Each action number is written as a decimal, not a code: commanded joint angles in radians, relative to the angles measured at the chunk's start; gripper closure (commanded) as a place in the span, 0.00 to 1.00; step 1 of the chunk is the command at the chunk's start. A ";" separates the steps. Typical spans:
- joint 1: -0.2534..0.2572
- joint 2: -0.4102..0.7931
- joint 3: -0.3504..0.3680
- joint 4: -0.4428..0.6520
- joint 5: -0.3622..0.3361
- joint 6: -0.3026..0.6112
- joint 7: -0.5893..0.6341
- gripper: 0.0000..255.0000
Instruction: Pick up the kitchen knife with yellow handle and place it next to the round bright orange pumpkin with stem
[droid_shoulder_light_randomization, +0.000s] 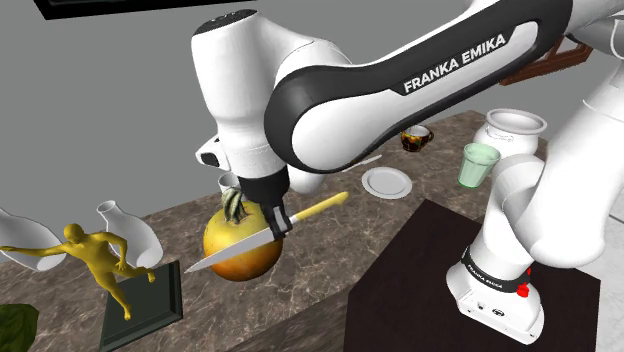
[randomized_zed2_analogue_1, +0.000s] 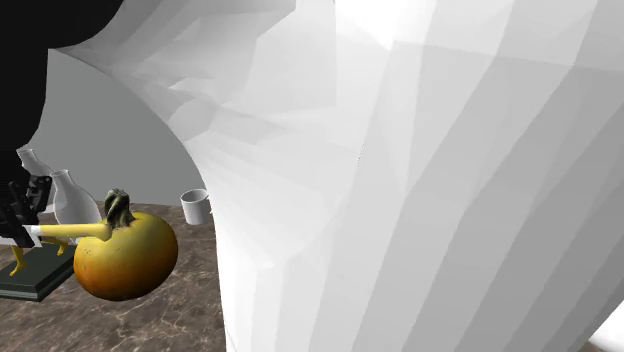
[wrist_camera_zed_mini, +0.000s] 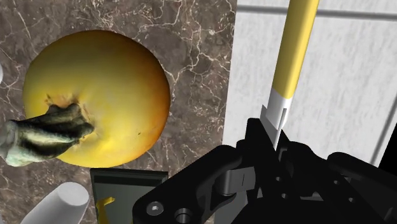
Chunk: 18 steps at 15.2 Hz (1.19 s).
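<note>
The black fingers (droid_shoulder_light_randomization: 277, 214) were drawn in narrow and clamped on the kitchen knife with the yellow handle and grey blade (droid_shoulder_light_randomization: 320, 207), right where handle meets blade. In the wrist view we saw the fingers (wrist_camera_zed_mini: 256, 141) pressed against the knife's pale collar, with the yellow handle (wrist_camera_zed_mini: 296, 44) running straight out ahead of them. The blade pointed the other way, down and away from the fingers, and crossed in front of the round orange-yellow pumpkin with the grey-green stem (droid_shoulder_light_randomization: 245, 266). We could not tell whether it touched the rind.

The pumpkin sat just below the fingers and off to one side, on the dark brown marbled table (wrist_camera_zed_mini: 191, 57). The knife looked to us to be off the table, carried in the air. The handle end reached out over the table's edge, above a pale lined floor (wrist_camera_zed_mini: 343, 95).

We judged the pick done and the carry nearly over, so the placing was the step in hand. The next move called for bringing the knife down onto bare table close beside the pumpkin, keeping the blade off the fruit and the handle inside the edge, and only then spreading the fingers.

Further out from the fingers, past the pumpkin, stood a yellow running figure on a dark slab (droid_shoulder_light_randomization: 100, 255).
</note>
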 joint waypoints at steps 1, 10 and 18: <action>0.000 0.005 0.001 -0.024 -0.001 0.030 0.001 1.00; 0.001 0.042 0.007 -0.110 -0.011 0.151 0.009 1.00; 0.002 0.090 0.012 -0.172 -0.026 0.259 0.022 1.00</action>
